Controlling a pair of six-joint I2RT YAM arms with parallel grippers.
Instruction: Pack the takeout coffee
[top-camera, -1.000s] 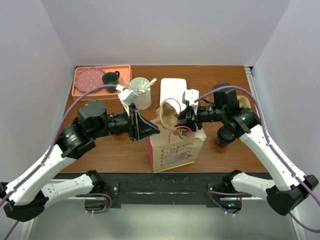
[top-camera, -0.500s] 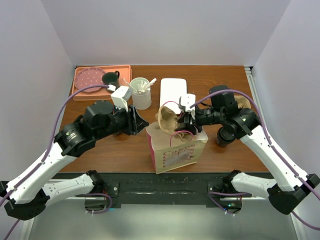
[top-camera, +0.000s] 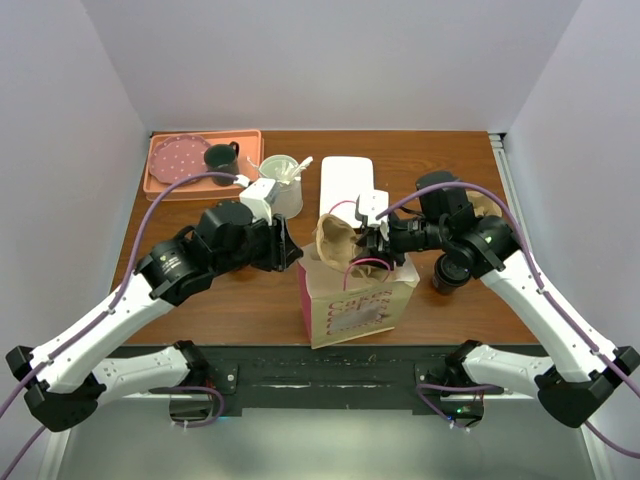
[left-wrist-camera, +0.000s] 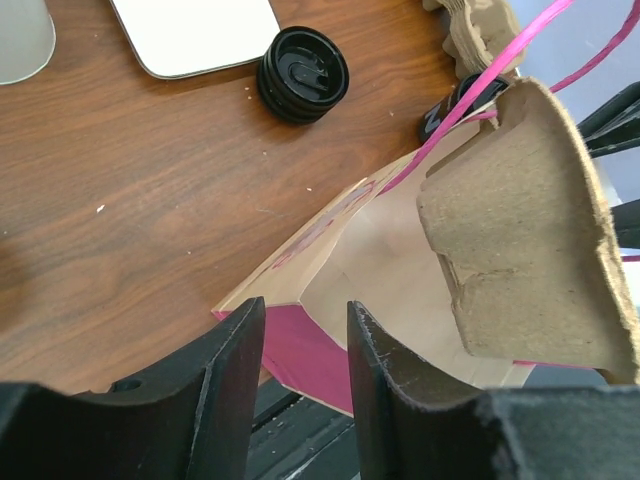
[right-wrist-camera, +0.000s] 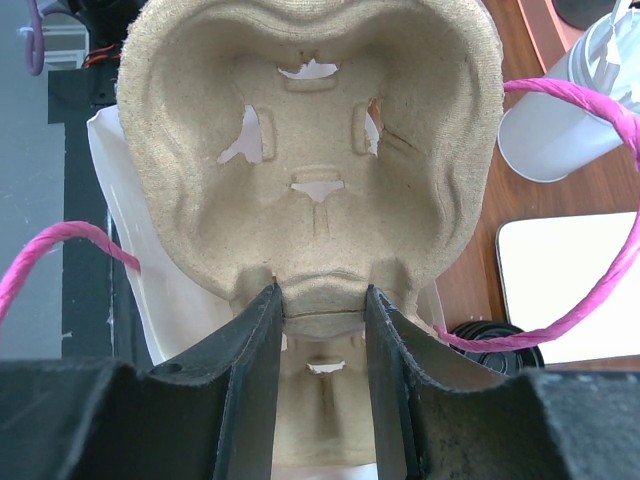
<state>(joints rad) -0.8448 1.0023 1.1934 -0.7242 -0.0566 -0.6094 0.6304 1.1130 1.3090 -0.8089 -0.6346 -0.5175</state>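
Note:
A brown paper bag (top-camera: 350, 305) with pink sides and pink string handles stands open near the table's front edge. My right gripper (top-camera: 372, 240) is shut on the rim of a moulded pulp cup carrier (top-camera: 335, 240), which it holds tilted in the bag's mouth. In the right wrist view the fingers (right-wrist-camera: 255, 350) pinch the cup carrier (right-wrist-camera: 310, 130) above the bag's pale inside (right-wrist-camera: 170, 290). My left gripper (top-camera: 290, 250) is open beside the bag's left edge, and the left wrist view shows nothing between its jaws (left-wrist-camera: 305, 305). The takeout coffee (top-camera: 450, 270), black-lidded, stands right of the bag.
At the back left is an orange tray (top-camera: 255, 140) with a pink plate and a dark mug. A white cup of stirrers (top-camera: 282, 185) and a white rectangular plate (top-camera: 345, 180) stand behind the bag. Another pulp carrier (top-camera: 490, 205) lies behind the right arm.
My left gripper's jaws have widened and come down beside the bag's left edge. The right gripper still holds the cup carrier in the bag's mouth.

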